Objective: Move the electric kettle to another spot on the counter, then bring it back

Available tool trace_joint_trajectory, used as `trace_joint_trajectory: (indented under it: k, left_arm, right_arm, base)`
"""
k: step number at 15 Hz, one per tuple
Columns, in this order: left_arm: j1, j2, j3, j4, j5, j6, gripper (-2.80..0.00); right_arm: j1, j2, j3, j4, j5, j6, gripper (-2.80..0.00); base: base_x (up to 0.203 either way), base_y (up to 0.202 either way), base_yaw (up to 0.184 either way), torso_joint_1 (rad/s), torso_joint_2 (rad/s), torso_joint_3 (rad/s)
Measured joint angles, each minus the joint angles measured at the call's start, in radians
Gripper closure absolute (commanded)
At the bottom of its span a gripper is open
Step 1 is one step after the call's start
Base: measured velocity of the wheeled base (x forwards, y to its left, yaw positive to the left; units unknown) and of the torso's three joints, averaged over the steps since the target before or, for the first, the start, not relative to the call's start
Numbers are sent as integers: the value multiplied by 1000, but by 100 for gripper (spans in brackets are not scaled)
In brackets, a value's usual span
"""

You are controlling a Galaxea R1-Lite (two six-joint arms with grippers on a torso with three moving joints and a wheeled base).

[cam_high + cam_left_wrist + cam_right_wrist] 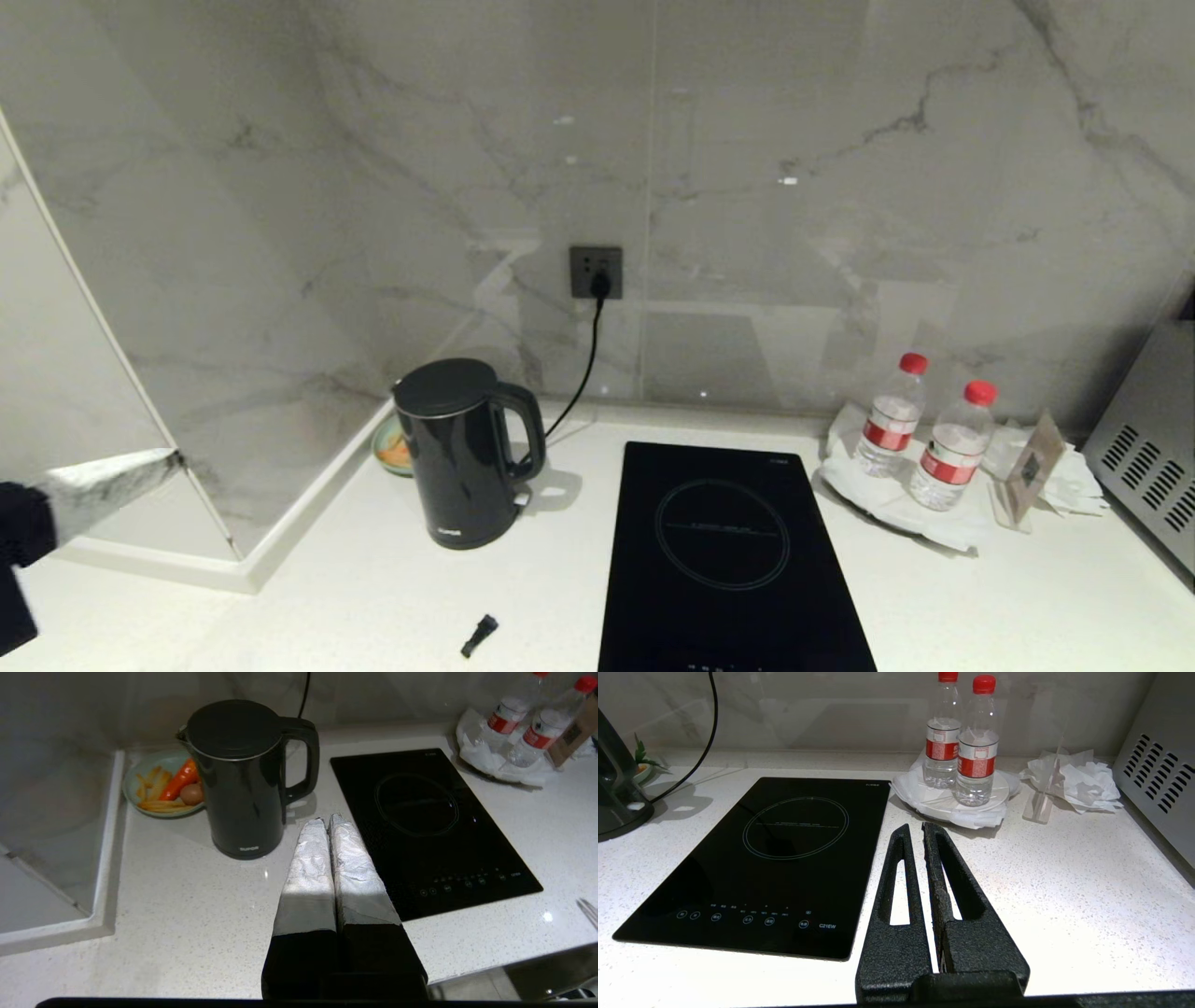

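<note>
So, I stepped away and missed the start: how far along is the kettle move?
Nothing looks done: the electric kettle stands on the counter by the wall corner. In hand: the left end effector, shut and empty, points toward it. Left: grasping, moving, returning.

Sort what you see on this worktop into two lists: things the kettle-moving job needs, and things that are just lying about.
Needed for the job:
electric kettle
counter
left gripper, shut, empty, short of the kettle

Just lying about:
hob
two water bottles
dish of food behind the kettle
small black clip
crumpled paper
right gripper, shut, idle
</note>
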Motion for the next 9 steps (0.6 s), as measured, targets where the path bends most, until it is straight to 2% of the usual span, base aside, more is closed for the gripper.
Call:
trace_joint_trajectory:
  k: [4,5,7,9]
  left_arm:
    - [-373,230,-32,-91,333,-81,0]
    - [-450,279,-34,-126,398,-103,0]
    - [-537,355,-38,-196,467,-129,0]
    - [-581,406,-39,-204,469,-135,0]
  right_arm:
    - [0,0,0,0,0,0,0]
    - [0,0,0,0,0,0,0]
    - [0,0,0,0,0,0,0]
    - [0,0,0,0,0,0,0]
  base:
    - [0,0,0,0,0,0]
    - [0,0,0,0,0,0]
    - [0,0,0,0,0,0]
    - [0,0,0,1,3,-105]
